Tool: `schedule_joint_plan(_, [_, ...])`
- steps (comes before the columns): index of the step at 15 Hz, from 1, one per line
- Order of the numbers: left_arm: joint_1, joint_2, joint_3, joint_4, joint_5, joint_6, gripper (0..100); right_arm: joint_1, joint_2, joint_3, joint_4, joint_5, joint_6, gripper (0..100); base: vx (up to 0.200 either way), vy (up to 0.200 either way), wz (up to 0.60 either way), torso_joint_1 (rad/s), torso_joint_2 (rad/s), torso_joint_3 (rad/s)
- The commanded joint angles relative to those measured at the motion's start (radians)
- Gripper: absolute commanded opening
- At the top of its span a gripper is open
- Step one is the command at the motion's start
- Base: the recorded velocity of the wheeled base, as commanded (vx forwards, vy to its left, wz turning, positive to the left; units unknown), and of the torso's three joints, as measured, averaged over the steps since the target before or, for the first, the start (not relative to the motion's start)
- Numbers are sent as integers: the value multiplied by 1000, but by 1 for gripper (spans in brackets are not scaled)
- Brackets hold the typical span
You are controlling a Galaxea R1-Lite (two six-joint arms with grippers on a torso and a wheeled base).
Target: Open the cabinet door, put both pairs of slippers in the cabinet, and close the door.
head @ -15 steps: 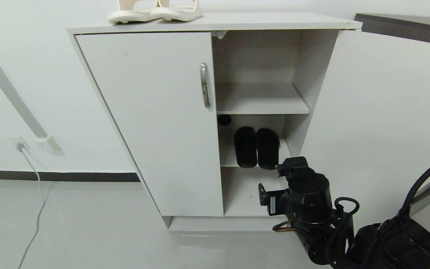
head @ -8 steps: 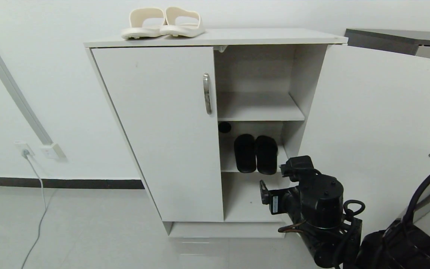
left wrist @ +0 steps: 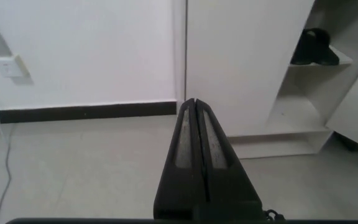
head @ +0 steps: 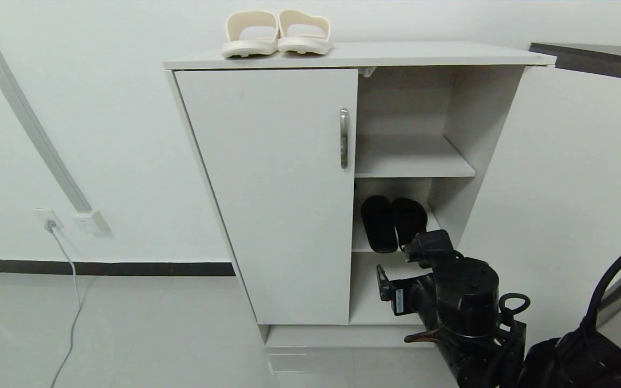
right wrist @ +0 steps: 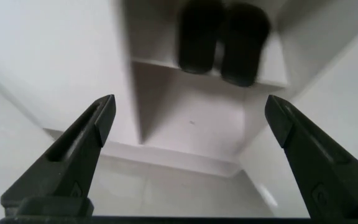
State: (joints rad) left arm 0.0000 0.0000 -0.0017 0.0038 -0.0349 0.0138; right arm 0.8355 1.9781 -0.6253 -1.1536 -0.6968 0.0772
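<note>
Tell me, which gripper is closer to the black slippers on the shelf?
The right. The right gripper sits open just below and in front of the black slippers; the left gripper is shut, farther back over the floor.

Right arm [head: 464,293] matte black with a round joint housing, small white label [head: 398,302] on the wrist, thin brownish wire [head: 421,337], looped black cables [head: 510,304]. Left gripper [left wrist: 195,102] has black tapered fingers with grey inset pads [left wrist: 184,140]. The right gripper [right wrist: 191,104] has black, wedge-shaped fingers.

Right bay [head: 410,156] open, left door [head: 273,188] shut
</note>
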Motion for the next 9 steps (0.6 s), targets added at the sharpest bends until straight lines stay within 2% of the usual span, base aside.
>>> schedule_joint_plan(1, [0,2,0,1,0,0,0,-1,5,7,0,2,1,100,0,200,0,2,2,2])
schedule_joint_plan(6, [0,2,0,1,0,0,0,-1,5,13,-17,7,1,100,0,200,0,2,1,5])
schedule_joint_plan(9, [0,2,0,1,1,-2,0,-1,15,15,-34,20,1,100,0,0,0,0,0,0])
